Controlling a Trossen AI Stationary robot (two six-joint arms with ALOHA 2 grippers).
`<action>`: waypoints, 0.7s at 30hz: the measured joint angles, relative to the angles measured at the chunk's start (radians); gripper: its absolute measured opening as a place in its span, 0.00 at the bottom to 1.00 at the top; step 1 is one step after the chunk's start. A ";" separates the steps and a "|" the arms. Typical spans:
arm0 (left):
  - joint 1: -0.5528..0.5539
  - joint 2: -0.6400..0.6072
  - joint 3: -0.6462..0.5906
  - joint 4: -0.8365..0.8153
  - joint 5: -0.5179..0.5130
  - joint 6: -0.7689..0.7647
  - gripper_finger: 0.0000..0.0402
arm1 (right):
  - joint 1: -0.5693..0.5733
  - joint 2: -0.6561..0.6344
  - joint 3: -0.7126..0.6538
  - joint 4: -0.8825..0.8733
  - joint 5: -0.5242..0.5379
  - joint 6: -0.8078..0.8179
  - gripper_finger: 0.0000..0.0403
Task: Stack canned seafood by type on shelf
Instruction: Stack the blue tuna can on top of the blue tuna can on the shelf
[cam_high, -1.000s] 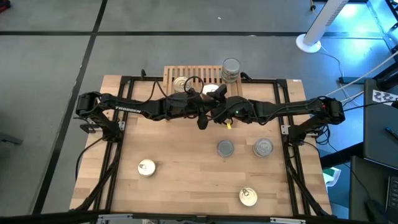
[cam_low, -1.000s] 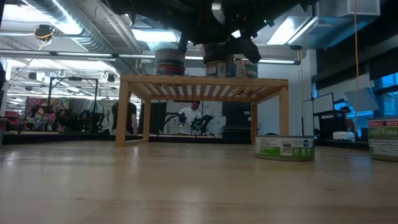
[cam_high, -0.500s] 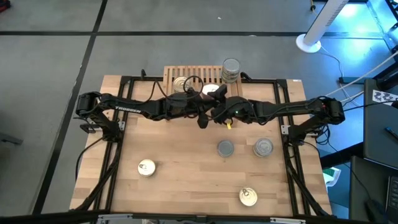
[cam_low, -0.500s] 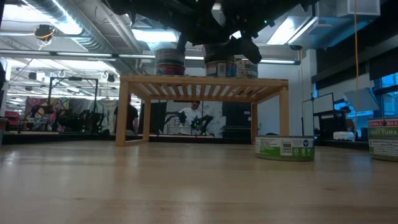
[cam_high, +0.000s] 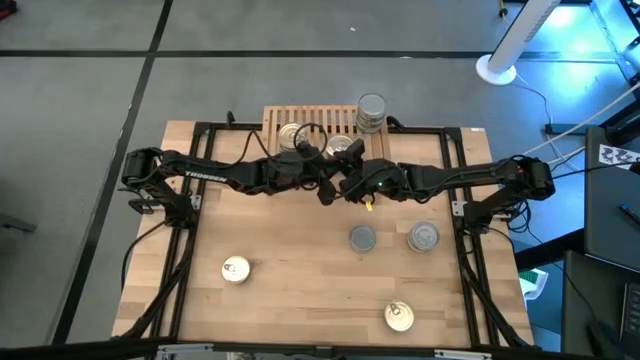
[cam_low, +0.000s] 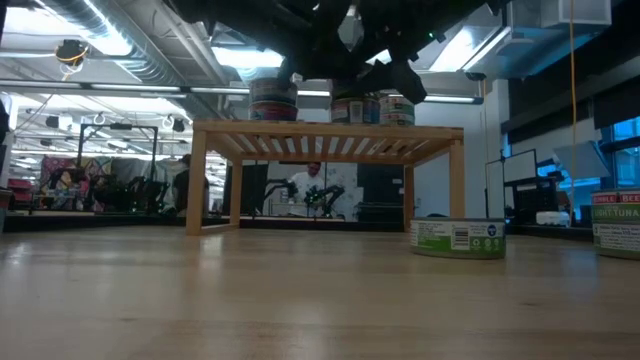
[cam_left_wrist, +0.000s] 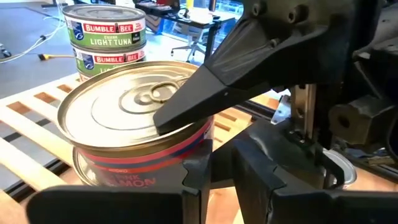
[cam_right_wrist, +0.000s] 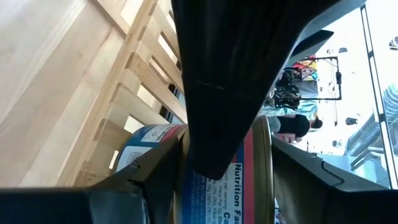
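The table (cam_high: 300, 290) is a pale wood-plank top framed by black rails, standing on a grey floor with dark seams; a white fan base (cam_high: 496, 68) sits off the table toward 1 o'clock. The low view looks across into a workshop with ceiling lights, pipes and racks, where a person (cam_low: 315, 180) shows beyond the shelf legs.

The shelf (cam_high: 285, 118) stands at the table's 12 o'clock edge. Both arms meet just in front of it. The left gripper has its jaws closed around a gold-lidded salmon can (cam_left_wrist: 134, 109) on the slats — one finger lies across the lid, as the left wrist view shows. The right gripper hangs at the shelf's front edge, jaws part open.

Also on the shelf: a gold-lidded can (cam_high: 290, 135) toward 9 o'clock of the held one, and a stack of tuna cans (cam_high: 371, 110) at the shelf's 3 o'clock end.

Loose on the table: a grey-lidded can (cam_high: 362, 238), a silver-lidded can (cam_high: 423, 237) beside it, a gold-lidded can (cam_high: 236, 268) at 8 o'clock, and another (cam_high: 399, 316) at 5 o'clock.
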 joint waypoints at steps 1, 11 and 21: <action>0.000 0.000 0.000 0.000 -0.001 0.000 0.15 | 0.000 0.000 0.000 0.000 0.000 -0.001 0.57; 0.003 0.000 0.000 0.008 -0.010 0.000 0.15 | -0.001 -0.001 0.000 0.000 0.028 -0.001 0.57; 0.011 0.000 0.000 0.011 -0.009 0.000 0.15 | -0.001 -0.001 0.000 0.003 0.038 -0.002 0.57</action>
